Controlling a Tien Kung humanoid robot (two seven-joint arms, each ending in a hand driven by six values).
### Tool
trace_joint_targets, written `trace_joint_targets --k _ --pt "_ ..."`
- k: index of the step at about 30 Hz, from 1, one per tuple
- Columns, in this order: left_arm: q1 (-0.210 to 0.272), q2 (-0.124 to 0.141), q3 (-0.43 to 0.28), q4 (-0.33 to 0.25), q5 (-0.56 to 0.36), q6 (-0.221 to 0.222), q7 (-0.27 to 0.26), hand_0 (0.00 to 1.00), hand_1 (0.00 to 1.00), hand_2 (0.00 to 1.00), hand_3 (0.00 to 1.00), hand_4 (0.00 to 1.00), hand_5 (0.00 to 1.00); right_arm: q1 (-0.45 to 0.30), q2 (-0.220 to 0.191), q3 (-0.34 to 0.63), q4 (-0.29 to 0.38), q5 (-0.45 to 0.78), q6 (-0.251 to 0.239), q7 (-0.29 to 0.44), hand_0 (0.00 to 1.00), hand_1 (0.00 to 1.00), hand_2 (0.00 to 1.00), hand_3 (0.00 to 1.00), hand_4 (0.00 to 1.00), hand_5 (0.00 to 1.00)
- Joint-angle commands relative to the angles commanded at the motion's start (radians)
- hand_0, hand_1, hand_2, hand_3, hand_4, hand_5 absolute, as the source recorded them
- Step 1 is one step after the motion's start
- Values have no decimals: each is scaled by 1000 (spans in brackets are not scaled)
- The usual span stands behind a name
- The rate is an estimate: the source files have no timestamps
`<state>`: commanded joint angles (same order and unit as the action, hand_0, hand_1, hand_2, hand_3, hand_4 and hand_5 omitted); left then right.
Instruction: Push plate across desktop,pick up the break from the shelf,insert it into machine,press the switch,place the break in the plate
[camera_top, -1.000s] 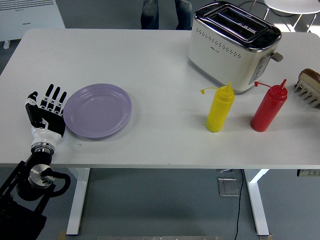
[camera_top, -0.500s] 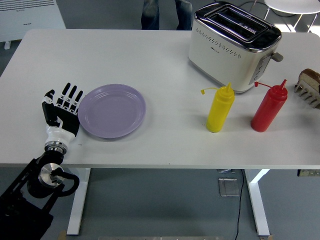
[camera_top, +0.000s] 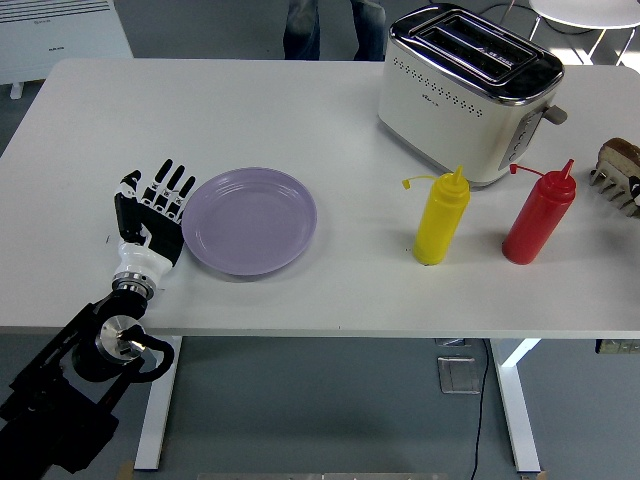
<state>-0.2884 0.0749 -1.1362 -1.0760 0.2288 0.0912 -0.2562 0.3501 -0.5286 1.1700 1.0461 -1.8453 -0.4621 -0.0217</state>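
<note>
A lavender plate (camera_top: 250, 220) lies on the white table (camera_top: 300, 110), left of centre. My left hand (camera_top: 152, 212) stands with straight fingers (camera_top: 172, 184) against the plate's left rim and holds nothing. A white and chrome toaster (camera_top: 470, 95) stands at the back right, its lever (camera_top: 553, 113) on the right end. A slice of bread (camera_top: 622, 152) sits in a rack (camera_top: 617, 183) at the right edge. Only a fingertip of my right hand is in view, by the rack.
A yellow squeeze bottle (camera_top: 440, 217) and a red squeeze bottle (camera_top: 538, 213) stand in front of the toaster. A person's legs (camera_top: 330, 25) show beyond the far edge. A white heater (camera_top: 60, 35) stands at the top left.
My left hand has moved to the right along the table, and the plate has slid right with it, from the left side toward the centre.
</note>
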Motion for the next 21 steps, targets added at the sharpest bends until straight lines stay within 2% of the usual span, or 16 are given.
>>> trace_joint_targets --k 1,6,7,12,13,18,19,21 --pt "-5 -3 11 3 -4 -1 0 883 889 884 787 532 998 5 0 -6 -6 -3 -8 -2 729 705 712 766 662 202" --pt "-23 -15 55 14 -19 -7 1 883 889 884 787 532 998 20 1 -25 -27 -14 -32 -12 729 705 712 766 662 202" --pt "-26 -18 63 18 -23 -8 1 883 887 884 786 534 998 21 1 -28 -30 -15 -34 -14 652 653 654 728 605 157" --pt "-46 -28 109 39 -45 -16 1 883 887 884 786 534 998 30 5 -46 -45 -13 -40 -14 652 653 654 728 605 157" --pt "-49 -30 116 42 -48 -17 1 883 887 884 787 535 998 31 6 -49 -47 -13 -44 -13 588 609 604 694 550 123" --pt "-64 -37 148 45 -60 -24 1 883 887 884 787 535 998 38 9 -63 -57 -14 -60 -10 588 609 604 694 550 123" --pt "-69 -40 157 45 -63 -26 1 884 886 883 785 534 998 39 9 -65 -58 -10 -66 -6 513 555 563 611 449 68" --pt "-75 -44 168 46 -67 -28 1 884 886 883 785 534 998 40 9 -67 -59 -7 -77 -3 513 555 563 611 449 68"
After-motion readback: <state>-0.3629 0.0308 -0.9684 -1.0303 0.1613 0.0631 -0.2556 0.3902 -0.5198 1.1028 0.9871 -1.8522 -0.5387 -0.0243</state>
